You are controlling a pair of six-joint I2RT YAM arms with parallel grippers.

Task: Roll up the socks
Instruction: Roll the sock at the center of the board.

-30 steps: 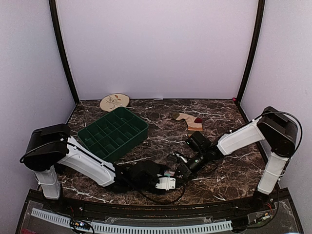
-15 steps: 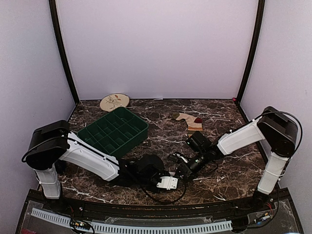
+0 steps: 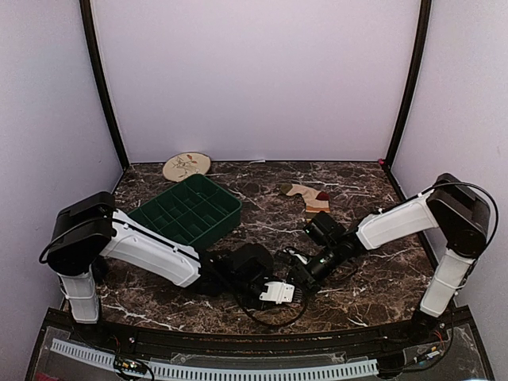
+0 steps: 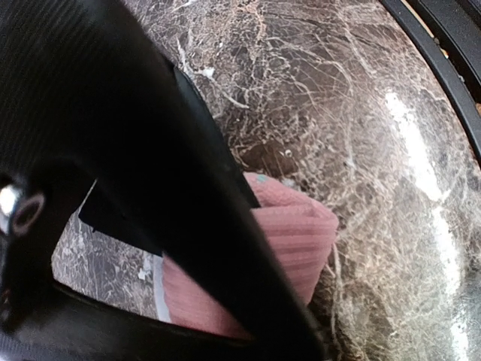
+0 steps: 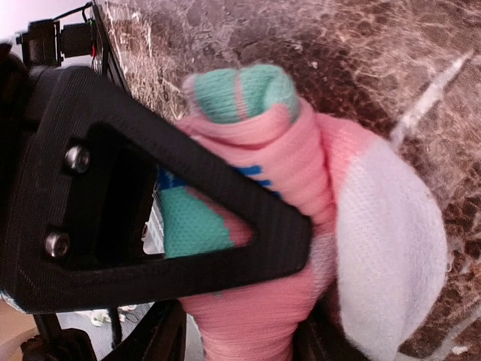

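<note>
Down by the near edge of the dark marble table (image 3: 373, 274), nearer than the dark green plastic compartment tray (image 3: 214, 236) and to its right: a bunched pink ribbed fabric sock with mint-green patches and a white end (image 5: 316, 180), crowded between the left gripper (image 3: 279, 290) and the right gripper (image 3: 305, 275). Cannot tell, for either claw, whether clamped on the cloth or merely pressed against it; black fingers (image 5: 173, 226) right on the folds, nothing surer. Likely to spring loose if released on one side before being pinned on the other, being a thick, slack bundle. Could also slide over the slick stone instead of turning, or snag a fold on a fingertip and lift away with it. Some danger too of fingers knocking together, with both claws so close. Well apart, right of the tray and farther back, lying flat: the tan fabric sock with brown, red and cream stripes and a dark red toe (image 3: 308, 197), not yet part of any roll.
</note>
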